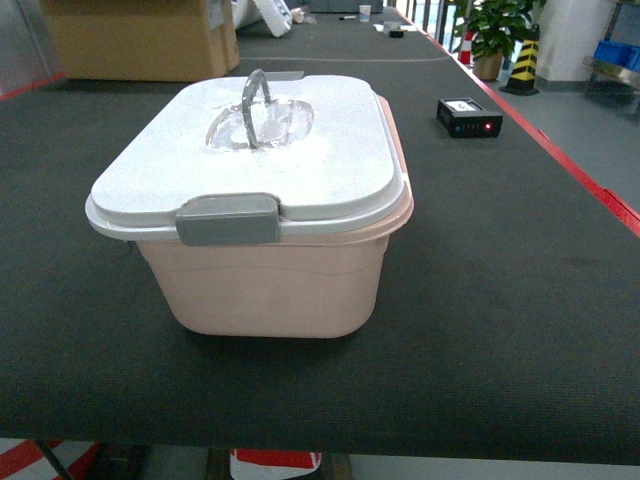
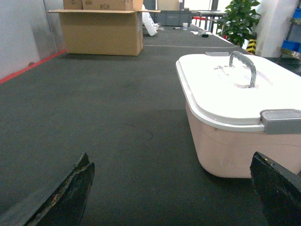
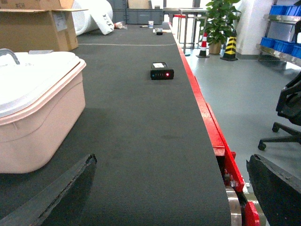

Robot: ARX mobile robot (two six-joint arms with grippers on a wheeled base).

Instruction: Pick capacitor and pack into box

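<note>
The box [image 1: 270, 290] is a pale pink tub with its white lid [image 1: 300, 150] on, grey latch [image 1: 228, 219] at the front and grey handle [image 1: 255, 105] upright on top. It stands mid-table on the dark mat. The left wrist view has the box [image 2: 230, 146] at the right, just ahead of my left gripper [image 2: 171, 190], which is open and holds nothing. The right wrist view has the box [image 3: 33, 127] at the left, and my right gripper [image 3: 171, 188] is open over bare mat near the table's right edge. No capacitor shows in any view. Neither gripper appears in the head view.
A small black device with a red light [image 1: 469, 117] lies on the mat at the right, behind the box. A brown cardboard carton [image 1: 140, 38] stands at the far left. The table's red edge [image 3: 207, 117] runs along the right. An office chair [image 3: 287, 113] stands on the floor beyond.
</note>
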